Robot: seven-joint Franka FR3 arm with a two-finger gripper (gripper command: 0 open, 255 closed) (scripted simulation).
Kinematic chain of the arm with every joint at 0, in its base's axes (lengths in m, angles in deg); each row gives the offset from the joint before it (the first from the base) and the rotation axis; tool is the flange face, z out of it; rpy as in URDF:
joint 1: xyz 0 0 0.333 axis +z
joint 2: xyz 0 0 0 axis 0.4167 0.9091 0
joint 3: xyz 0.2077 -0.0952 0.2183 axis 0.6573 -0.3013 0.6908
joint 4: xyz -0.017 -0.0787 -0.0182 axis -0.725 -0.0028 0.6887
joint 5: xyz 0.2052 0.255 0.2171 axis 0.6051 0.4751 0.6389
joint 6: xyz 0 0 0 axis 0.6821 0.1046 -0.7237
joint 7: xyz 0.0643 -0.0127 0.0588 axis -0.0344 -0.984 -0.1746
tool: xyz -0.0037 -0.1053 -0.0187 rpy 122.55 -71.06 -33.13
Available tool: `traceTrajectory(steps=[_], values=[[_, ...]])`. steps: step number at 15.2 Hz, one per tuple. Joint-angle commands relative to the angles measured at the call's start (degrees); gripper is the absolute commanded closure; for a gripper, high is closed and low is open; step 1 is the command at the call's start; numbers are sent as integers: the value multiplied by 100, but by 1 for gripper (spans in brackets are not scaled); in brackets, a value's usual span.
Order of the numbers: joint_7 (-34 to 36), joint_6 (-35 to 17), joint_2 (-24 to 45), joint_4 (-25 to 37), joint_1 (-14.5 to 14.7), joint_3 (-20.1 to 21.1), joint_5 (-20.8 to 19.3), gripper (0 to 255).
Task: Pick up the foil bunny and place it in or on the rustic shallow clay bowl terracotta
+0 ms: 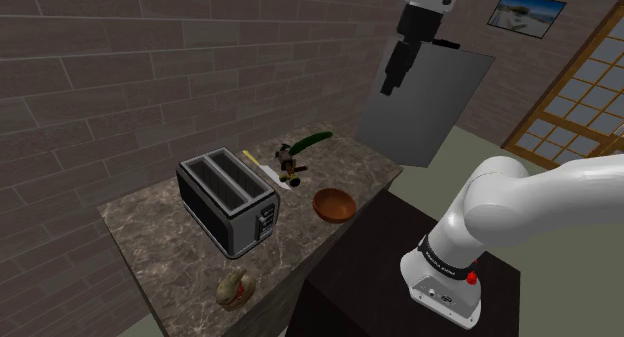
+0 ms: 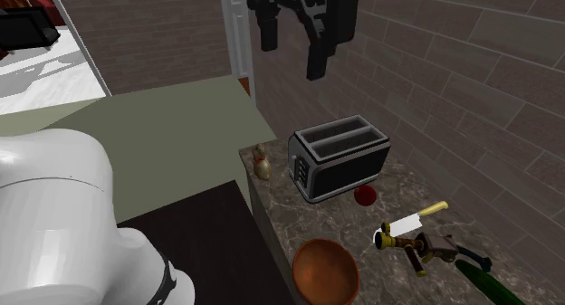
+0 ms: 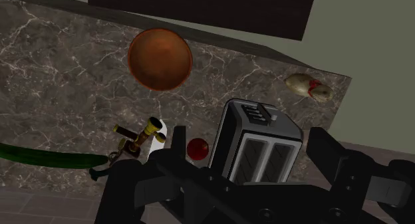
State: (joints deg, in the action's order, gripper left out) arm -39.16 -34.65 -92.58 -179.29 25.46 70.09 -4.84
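The foil bunny (image 1: 236, 288) is a pale gold figure with a red band, lying on the dark marble counter (image 1: 150, 235) near its front corner, in front of the toaster (image 1: 228, 200). It also shows as the bunny (image 2: 262, 165) and bunny (image 3: 308, 85). The terracotta bowl (image 1: 334, 204) stands empty near the counter's edge towards the stand; I see it again as the bowl (image 2: 324, 269) and bowl (image 3: 159, 59). My gripper (image 1: 390, 83) hangs high above the counter, open and empty, well away from both. In the wrist view the gripper (image 3: 251, 141) has its fingers (image 3: 178, 139) apart over the toaster (image 3: 259, 143).
A small red ball (image 2: 365, 195) lies behind the toaster (image 2: 339, 154). A knife (image 2: 412, 224), a brass nozzle (image 2: 421, 249) and a green cucumber (image 2: 480, 276) lie at the counter's far end. A brick wall backs the counter. A grey panel (image 1: 425, 105) stands beside it.
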Motion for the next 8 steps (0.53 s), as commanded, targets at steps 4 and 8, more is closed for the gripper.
traceTrajectory(steps=[4, 8], values=[[194, -495, -45, -540, 58, 130, 225, 0], [433, -1199, 4, -1179, 168, 325, 551, 0]])
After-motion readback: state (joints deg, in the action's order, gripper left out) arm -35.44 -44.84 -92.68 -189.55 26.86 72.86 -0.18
